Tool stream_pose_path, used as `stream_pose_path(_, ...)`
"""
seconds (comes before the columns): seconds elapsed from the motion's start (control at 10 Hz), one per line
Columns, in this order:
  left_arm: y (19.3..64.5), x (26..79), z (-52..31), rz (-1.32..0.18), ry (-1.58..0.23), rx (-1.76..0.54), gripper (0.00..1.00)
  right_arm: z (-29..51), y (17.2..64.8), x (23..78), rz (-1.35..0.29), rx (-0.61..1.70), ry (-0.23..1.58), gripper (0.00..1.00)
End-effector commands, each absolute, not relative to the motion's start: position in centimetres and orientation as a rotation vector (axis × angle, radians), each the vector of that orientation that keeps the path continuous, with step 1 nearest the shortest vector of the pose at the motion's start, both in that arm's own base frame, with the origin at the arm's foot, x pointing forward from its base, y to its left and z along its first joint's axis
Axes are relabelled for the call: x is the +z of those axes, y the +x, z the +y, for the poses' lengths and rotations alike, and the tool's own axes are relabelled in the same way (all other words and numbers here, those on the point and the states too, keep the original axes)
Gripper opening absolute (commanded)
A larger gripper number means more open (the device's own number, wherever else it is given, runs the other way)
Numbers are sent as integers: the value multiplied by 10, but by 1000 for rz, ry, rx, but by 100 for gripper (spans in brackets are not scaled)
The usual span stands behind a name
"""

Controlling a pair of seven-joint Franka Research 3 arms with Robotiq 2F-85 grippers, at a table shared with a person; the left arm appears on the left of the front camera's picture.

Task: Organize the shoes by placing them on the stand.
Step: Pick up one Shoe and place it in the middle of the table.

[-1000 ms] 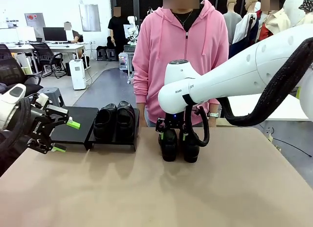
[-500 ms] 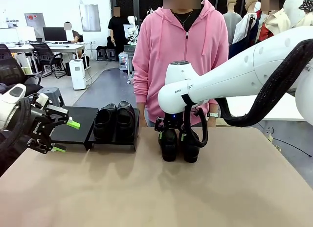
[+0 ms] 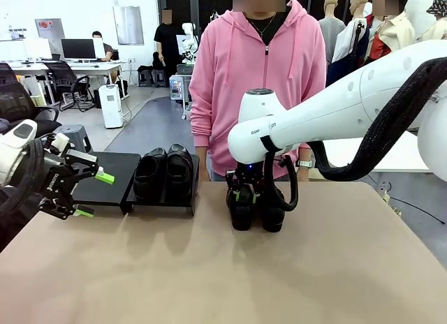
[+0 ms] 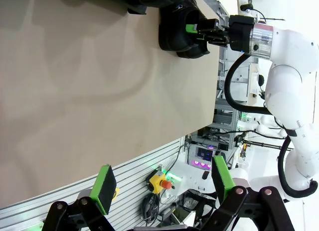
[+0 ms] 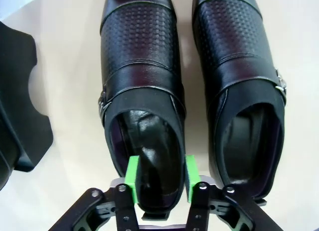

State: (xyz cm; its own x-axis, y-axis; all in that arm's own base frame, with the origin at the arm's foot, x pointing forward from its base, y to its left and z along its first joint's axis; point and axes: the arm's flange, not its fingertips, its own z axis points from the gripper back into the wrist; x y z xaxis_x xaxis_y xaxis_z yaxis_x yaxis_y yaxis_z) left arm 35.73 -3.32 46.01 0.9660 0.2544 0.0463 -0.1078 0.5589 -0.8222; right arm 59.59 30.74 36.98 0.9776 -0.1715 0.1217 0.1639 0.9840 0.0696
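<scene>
Presently, step: grasping one shoe (image 5: 142, 66) of the loose pair (image 3: 255, 209) at the bench's (image 3: 223, 282) far edge, midway.
Right claw (image 5: 161, 173): pads (image 5: 131, 172) straddle its heel wall; whether they pinch yet cannot be told.
Left claw (image 3: 95, 195): spread apart at the left edge.
Next: likely firm pinch, lift, carry to the stand's (image 3: 112, 174) bare left platform, far-left corner.
Look: glossy black, perforated vamp, side buckle.
</scene>
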Motion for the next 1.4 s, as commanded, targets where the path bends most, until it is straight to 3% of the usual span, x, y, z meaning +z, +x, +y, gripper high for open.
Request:
stream_pose_path(0.0, 356, 464, -31, -157, -951, 220, 100, 306, 598, 363, -113, -206, 83, 0)
stream_pose_path(0.7, 356, 464, -31, -157, -951, 220, 100, 302, 597, 357, -76, -198, 78, 0)
stream_pose_path(0.9, 356, 464, -31, -157, -951, 220, 100, 297, 590, 384, -75, -133, 121, 0)
stream_pose_path(1.1, 356, 464, -31, -157, -951, 220, 100, 273, 547, 455, -134, -73, 207, 0)
stream_pose_path(1.3, 356, 464, -31, -157, -951, 220, 100, 243, 471, 490, -124, -22, 261, 0)
